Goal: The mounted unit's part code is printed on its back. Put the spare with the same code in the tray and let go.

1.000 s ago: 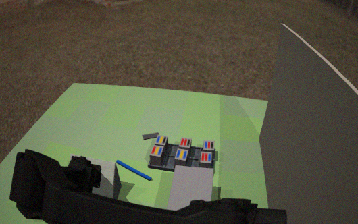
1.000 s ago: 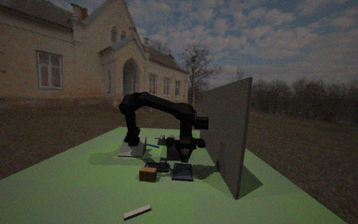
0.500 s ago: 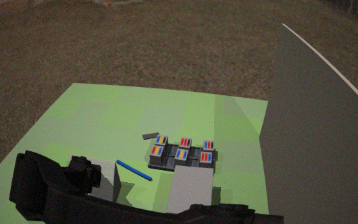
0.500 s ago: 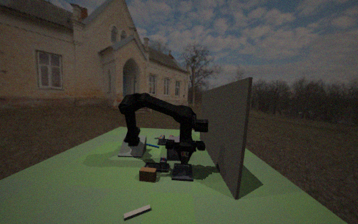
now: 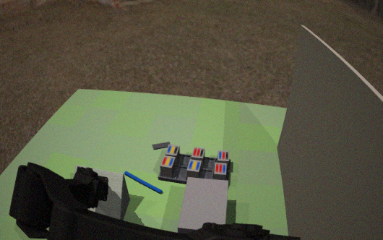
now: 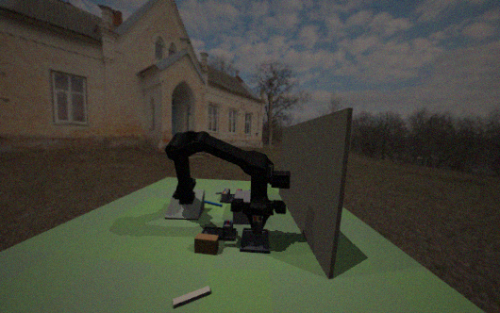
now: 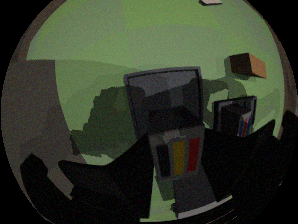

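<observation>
My gripper (image 6: 257,227) (image 7: 170,132) is shut on a unit (image 7: 177,157) with black, yellow and red bars, low over the dark tray (image 6: 255,250) (image 7: 128,100). Whether the unit touches the tray floor cannot be told. Another unit (image 6: 227,225) (image 7: 244,125) with blue and red bars stands in a smaller dark holder (image 7: 216,117) beside the tray. Several striped spares, such as a red-yellow-blue one (image 5: 168,166) and a blue-yellow-blue one (image 5: 194,168), stand on a dark rack (image 5: 171,178). The gripper is out of sight in the top view.
A tall grey wall (image 5: 325,144) (image 6: 321,189) (image 7: 30,110) stands beside the arm. A grey block (image 5: 204,202) stands before the rack. A blue rod (image 5: 143,182) (image 6: 213,204), a pale slanted panel (image 5: 115,181), a brown block (image 6: 206,244) (image 7: 248,65) and a white strip (image 6: 191,297) lie around.
</observation>
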### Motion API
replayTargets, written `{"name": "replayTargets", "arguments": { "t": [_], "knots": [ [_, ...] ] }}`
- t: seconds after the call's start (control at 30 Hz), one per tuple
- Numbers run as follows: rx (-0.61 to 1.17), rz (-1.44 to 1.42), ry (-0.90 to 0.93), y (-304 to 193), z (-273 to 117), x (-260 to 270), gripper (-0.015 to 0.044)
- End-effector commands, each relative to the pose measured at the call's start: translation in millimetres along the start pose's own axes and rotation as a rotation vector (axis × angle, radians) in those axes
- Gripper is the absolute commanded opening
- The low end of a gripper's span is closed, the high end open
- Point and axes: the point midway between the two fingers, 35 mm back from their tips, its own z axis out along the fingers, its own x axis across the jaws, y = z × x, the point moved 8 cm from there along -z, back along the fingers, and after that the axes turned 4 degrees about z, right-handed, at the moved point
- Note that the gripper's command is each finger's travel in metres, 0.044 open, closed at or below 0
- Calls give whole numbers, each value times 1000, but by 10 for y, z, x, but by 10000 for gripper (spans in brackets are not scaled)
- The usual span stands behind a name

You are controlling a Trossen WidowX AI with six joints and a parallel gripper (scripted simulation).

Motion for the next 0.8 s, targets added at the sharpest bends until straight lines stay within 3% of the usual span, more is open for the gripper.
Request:
{"name": "replayTargets", "arguments": {
  "t": [0.0,0.77],
  "knots": [
    [4,-7,-5,-13,46,-19,0],
    [1,-7,-5,-6,229,-47,0]
  ]
}}
